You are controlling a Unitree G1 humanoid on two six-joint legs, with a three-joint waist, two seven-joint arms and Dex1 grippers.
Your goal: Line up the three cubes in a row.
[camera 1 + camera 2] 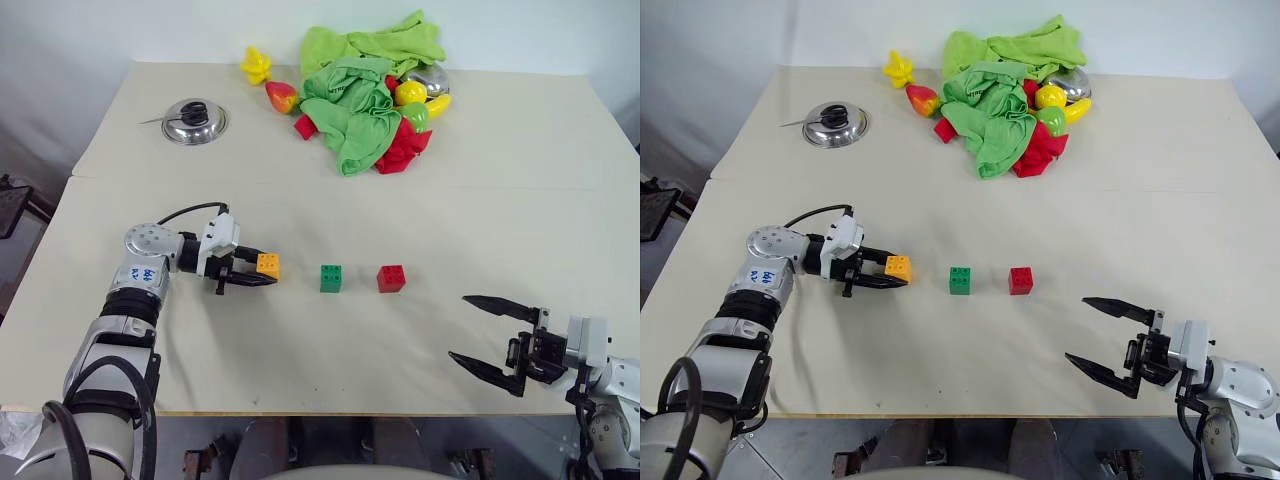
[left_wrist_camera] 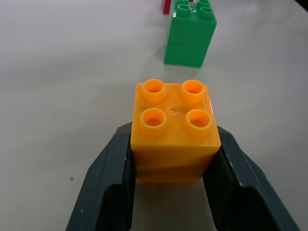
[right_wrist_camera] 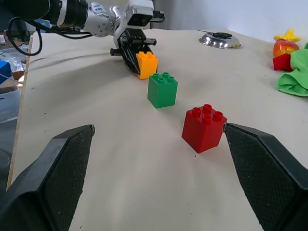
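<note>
Three studded cubes stand in a rough line across the middle of the table: orange-yellow (image 1: 268, 265) on the left, green (image 1: 330, 278) in the middle, red (image 1: 391, 278) on the right. My left gripper (image 1: 262, 275) reaches in from the left and is shut on the orange-yellow cube (image 2: 174, 132), one black finger (image 2: 108, 178) on each side of it. The cube sits at table level, studs up, a short gap from the green cube (image 2: 190, 33). My right gripper (image 1: 460, 328) is open near the front right edge, short of the red cube (image 3: 203, 127) and holding nothing.
At the back of the table lies a pile of green cloths (image 1: 360, 80) with a red cloth and toy fruits (image 1: 410, 95) in it. A yellow toy (image 1: 257, 65) and a red toy fruit (image 1: 282, 96) lie beside it. A metal lid (image 1: 194, 121) sits back left.
</note>
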